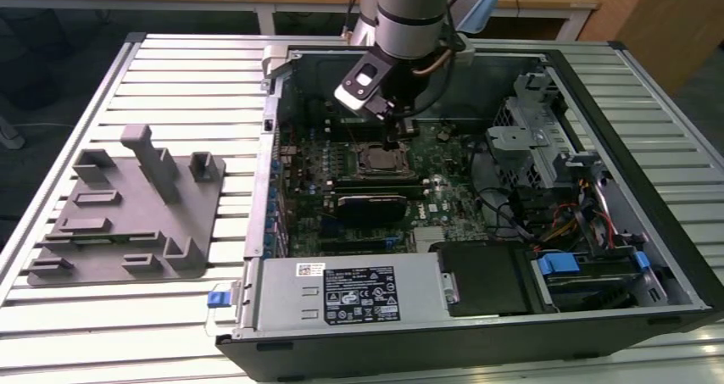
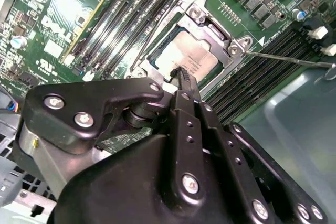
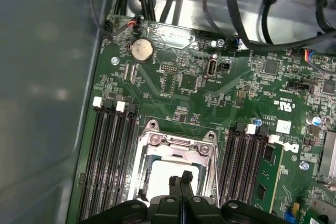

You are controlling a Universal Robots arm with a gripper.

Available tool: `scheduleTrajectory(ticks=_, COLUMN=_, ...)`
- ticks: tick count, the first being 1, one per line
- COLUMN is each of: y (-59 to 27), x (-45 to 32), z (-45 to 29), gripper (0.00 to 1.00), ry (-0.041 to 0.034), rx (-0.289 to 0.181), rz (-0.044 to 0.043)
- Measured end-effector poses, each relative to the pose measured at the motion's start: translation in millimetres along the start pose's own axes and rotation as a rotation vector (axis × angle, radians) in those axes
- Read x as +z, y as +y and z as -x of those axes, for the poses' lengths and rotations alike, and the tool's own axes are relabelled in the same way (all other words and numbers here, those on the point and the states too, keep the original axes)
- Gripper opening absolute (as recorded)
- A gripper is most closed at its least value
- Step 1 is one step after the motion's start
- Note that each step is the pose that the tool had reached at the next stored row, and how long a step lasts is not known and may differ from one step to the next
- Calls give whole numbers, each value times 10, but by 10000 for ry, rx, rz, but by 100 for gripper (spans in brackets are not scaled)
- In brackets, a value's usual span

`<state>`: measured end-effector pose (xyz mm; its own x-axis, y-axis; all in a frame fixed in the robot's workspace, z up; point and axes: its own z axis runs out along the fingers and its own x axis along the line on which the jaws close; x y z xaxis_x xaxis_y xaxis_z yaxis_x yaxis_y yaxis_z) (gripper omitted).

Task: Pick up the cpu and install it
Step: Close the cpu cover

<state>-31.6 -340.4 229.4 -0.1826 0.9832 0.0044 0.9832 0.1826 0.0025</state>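
Your pincer (image 3: 181, 178) has its fingers pressed together, pinching nothing; the cpu (image 2: 193, 56) lies flat right under its tips, inside the socket (image 2: 197, 11). Placing looks done; you cannot tell if it's latched

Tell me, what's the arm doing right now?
Gripper shut, holding nothing, tips over socket. Cpu lying flat in socket. No obstruction seen.

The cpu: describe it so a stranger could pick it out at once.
Inside the open computer case, find the green motherboard. Between its banks of black memory slots sits a metal-framed socket holding the cpu: a flat, pale silvery square, unlike the black slots beside it.
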Motion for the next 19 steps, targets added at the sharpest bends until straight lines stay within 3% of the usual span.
scheduleTrajectory(ticks=19, y=0, x=0, z=0, gripper=11, ry=3, rx=-1599, rz=-8)
